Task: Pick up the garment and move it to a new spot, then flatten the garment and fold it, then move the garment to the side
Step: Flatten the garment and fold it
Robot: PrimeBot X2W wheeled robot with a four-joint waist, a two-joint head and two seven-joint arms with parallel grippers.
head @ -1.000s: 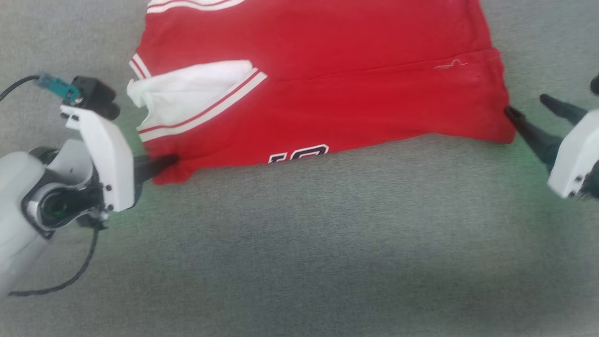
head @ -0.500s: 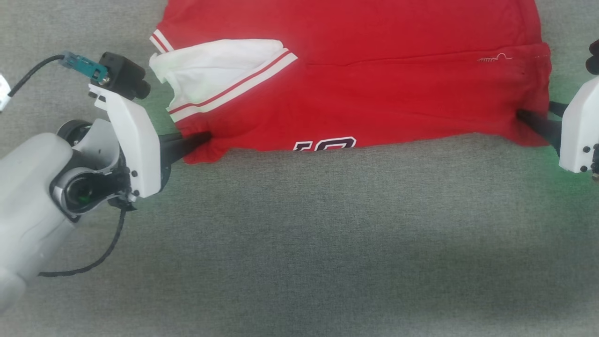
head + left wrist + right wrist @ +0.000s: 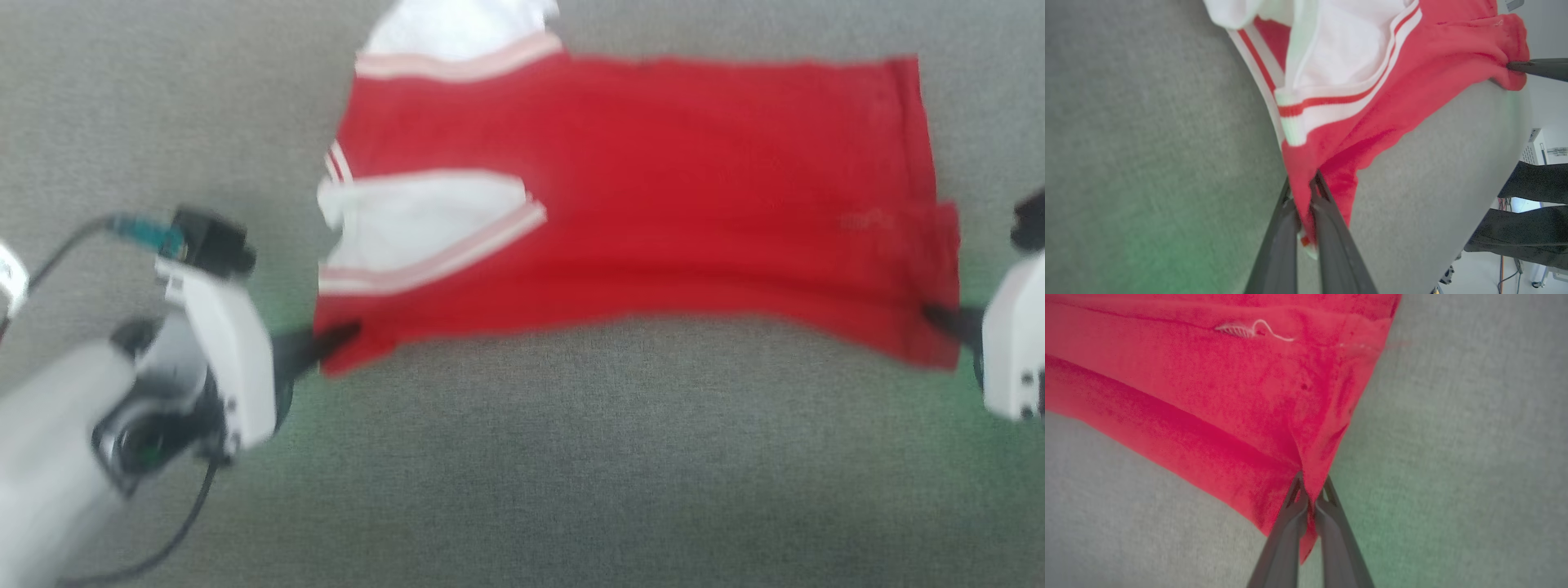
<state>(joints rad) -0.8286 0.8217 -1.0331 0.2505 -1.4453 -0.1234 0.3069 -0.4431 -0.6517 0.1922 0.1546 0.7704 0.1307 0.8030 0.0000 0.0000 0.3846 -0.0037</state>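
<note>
The garment (image 3: 637,204), a red jersey with white sleeve parts and stripe trim, lies spread across the grey surface. My left gripper (image 3: 343,335) is shut on its near left corner; the left wrist view shows red cloth (image 3: 1327,163) pinched between the two dark fingers (image 3: 1331,228). My right gripper (image 3: 935,314) is shut on the near right corner, where the right wrist view has the red fabric (image 3: 1216,396) clamped between its fingertips (image 3: 1310,486). The near edge is stretched between both grippers. The lettering is hidden.
Grey carpet-like surface (image 3: 571,457) extends all around the garment, with open room in front of it. In the left wrist view the surface's edge and a person's legs in dark trousers show at the right. A black cable (image 3: 171,531) hangs from my left arm.
My right gripper has shut on the garment's near right corner. The camera has shifted, so the garment sits lower in the picture. The lettering at the near edge has gone out of sight.
</note>
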